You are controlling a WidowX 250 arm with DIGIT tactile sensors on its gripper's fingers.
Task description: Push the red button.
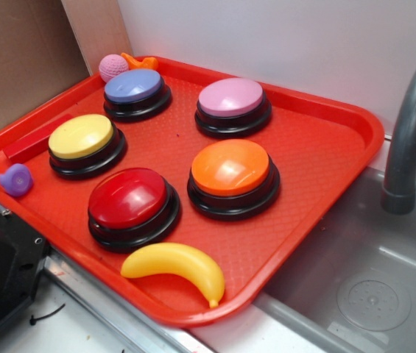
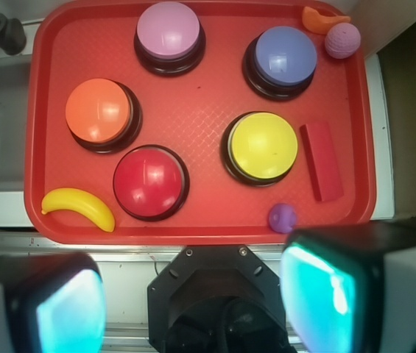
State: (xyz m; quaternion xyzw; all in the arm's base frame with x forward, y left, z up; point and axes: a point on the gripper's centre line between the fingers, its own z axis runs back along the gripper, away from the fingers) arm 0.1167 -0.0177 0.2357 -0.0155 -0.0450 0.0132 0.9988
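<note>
writing: no brand, label or lettering can be read on anything.
red button (image 1: 128, 196): glossy dark-red dome on a black ringed base, on the red tray (image 1: 318, 140) toward its near edge, between the yellow plastic banana (image 1: 176, 267) and the yellow button (image 1: 81, 136); the orange button (image 1: 230, 168) sits just beside it.
gripper (image 2: 193, 298): only the wrist view shows it; two pale fingers (image 2: 325, 294) with teal-lit pads stand spread apart at the bottom corners, holding nothing, well short of the tray.
both views: a grey faucet (image 1: 411, 132) over a grey sink basin (image 1: 355, 272).
wrist view clearer: flat red block (image 2: 322, 161) beside the yellow button.
other buttons: blue button (image 1: 133, 86), pink button (image 1: 230, 97), smooth domes.
tray surface: fine diamond-patterned plastic.
small items: purple toy (image 1: 15, 179), shape unclear; pink knitted ball (image 1: 113, 67); orange piece (image 1: 140, 62), possibly a toy.
</note>
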